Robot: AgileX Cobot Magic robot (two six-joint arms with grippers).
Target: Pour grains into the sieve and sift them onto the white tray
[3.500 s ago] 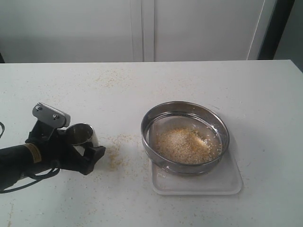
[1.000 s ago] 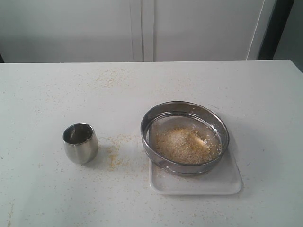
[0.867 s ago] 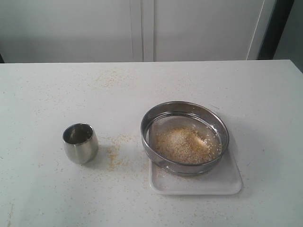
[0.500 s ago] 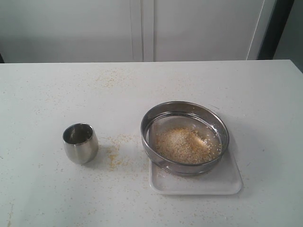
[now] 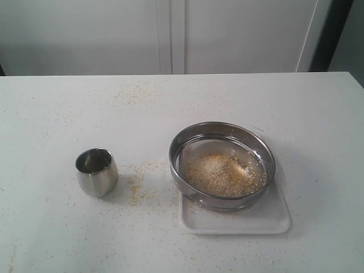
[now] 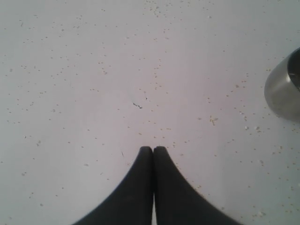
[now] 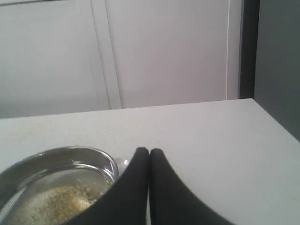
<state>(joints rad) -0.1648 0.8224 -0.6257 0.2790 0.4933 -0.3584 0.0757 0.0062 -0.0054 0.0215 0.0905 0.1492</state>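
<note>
Markings: none legible, with no text, label, brand or number on the sieve (image 5: 223,128), white tray (image 5: 267,219), steel cup (image 5: 96,173) or desk (image 5: 68,114).

The speckled white flat table (image 5: 301,108) bears a small rounded stainless-steel cup (image 5: 96,172) upright at the near left, a flat white rectangular plastic tray (image 5: 274,219) at the near right, and loose golden-yellow grains (image 5: 138,185) scattered between the two, touching neither.
</note>
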